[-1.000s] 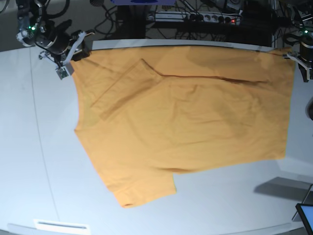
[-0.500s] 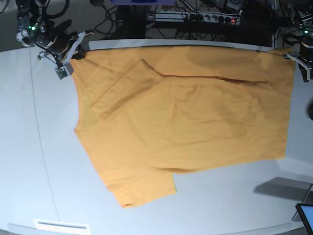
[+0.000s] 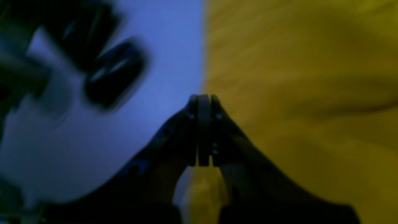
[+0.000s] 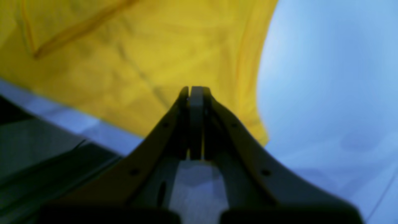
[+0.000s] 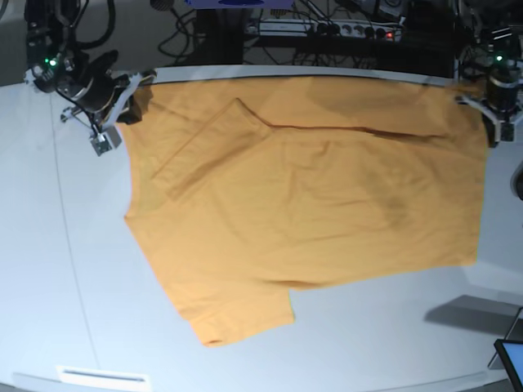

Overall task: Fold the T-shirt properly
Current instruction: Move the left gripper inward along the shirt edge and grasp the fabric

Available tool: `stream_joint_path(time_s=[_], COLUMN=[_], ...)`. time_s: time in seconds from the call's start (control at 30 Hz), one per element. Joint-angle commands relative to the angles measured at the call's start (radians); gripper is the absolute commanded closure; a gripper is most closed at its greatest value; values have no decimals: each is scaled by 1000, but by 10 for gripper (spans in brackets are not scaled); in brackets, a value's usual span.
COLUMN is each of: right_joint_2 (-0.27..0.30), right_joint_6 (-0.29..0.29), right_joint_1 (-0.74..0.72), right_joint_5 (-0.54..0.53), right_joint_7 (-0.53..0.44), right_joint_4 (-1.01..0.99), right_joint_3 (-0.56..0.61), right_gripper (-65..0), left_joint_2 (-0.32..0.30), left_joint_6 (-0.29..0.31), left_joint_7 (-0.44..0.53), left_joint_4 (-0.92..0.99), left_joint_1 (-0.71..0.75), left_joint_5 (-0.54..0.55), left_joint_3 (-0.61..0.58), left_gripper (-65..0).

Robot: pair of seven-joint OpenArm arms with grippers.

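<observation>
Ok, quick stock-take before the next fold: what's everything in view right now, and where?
T-shirt: one, orange-yellow, spread across the table, one sleeve folded in near the far left corner.
Table: one, pale grey-blue, under the shirt.
Power strip: one, grey, behind the table's far edge among the cables.
Dark panel: one, near right corner, partly out of frame.
Right gripper: shut, at the shirt's far left corner.
Left gripper: shut, at the shirt's far right corner.
</observation>
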State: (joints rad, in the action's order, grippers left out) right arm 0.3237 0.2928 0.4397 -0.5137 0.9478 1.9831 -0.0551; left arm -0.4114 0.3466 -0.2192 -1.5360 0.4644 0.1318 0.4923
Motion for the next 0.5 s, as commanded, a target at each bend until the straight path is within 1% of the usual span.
stream_joint_path(time_s=[0.0, 0.07, 0.13, 0.3, 0.47], right_joint_2=[9, 9, 9, 9, 9], right_joint_6=[0, 0, 0, 0, 0], right_joint_1=[-5, -8, -9, -9, -11], right_joint_5=[-6, -6, -6, -6, -6], right_joint_7=[-16, -16, -16, -17, -19], right_joint_4=[20, 20, 20, 17, 17], right_joint_3=[-5, -5, -5, -7, -7], right_gripper=[-1, -1, -1, -1, -1], left_joint_2=[-11, 16, 38, 45, 88], left_joint_6=[-11, -10, -8, -1, -1], left_joint_7=[-13, -61, -87, -101, -102], left_joint_4=[-42, -84, -114, -192, -260], left_joint_1=[-13, -34, -46, -34, 10], left_joint_5=[2, 2, -1, -11, -11], left_joint_3=[3, -1, -4, -134, -189], left_gripper=[0, 0, 0, 0, 0])
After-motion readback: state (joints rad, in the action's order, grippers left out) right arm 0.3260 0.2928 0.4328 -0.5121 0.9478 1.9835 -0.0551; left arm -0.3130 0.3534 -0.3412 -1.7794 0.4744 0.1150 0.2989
